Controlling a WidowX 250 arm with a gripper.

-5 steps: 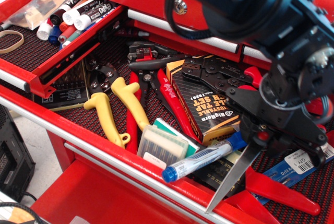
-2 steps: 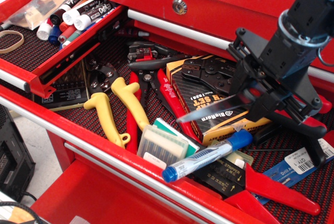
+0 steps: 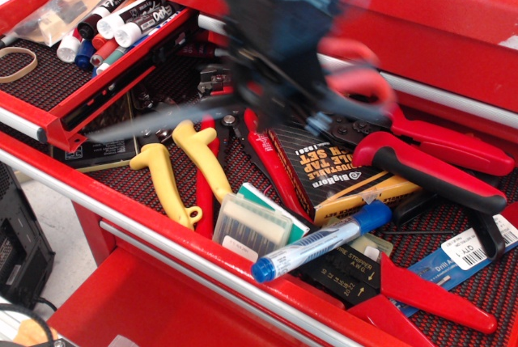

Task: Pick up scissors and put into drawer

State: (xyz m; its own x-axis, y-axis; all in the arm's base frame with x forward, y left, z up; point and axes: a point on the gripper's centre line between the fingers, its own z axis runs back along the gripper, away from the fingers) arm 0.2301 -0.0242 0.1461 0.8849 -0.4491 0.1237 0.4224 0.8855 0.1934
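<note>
Nearest the camera, a blue-capped marker [image 3: 317, 243] lies across the red front rail of an open tool drawer [image 3: 162, 246], beside a small clear plastic case [image 3: 252, 226]. Just behind, yellow-handled pliers [image 3: 182, 165] and a black-and-orange tap set box [image 3: 332, 173] rest on the dark liner, with long red-handled pliers [image 3: 437, 171] to the right. Above the drawer's middle, heavily motion-blurred, the dark pincer [image 3: 279, 64] is clenched around the scissors [image 3: 243, 100]: the red-lined loops show at its right, and the silver blades stretch out to the left, held in the air over the tools. Farther back left, a smaller drawer [image 3: 48, 92] stands open, holding markers [image 3: 113, 27] and a rubber band [image 3: 18, 62].
</note>
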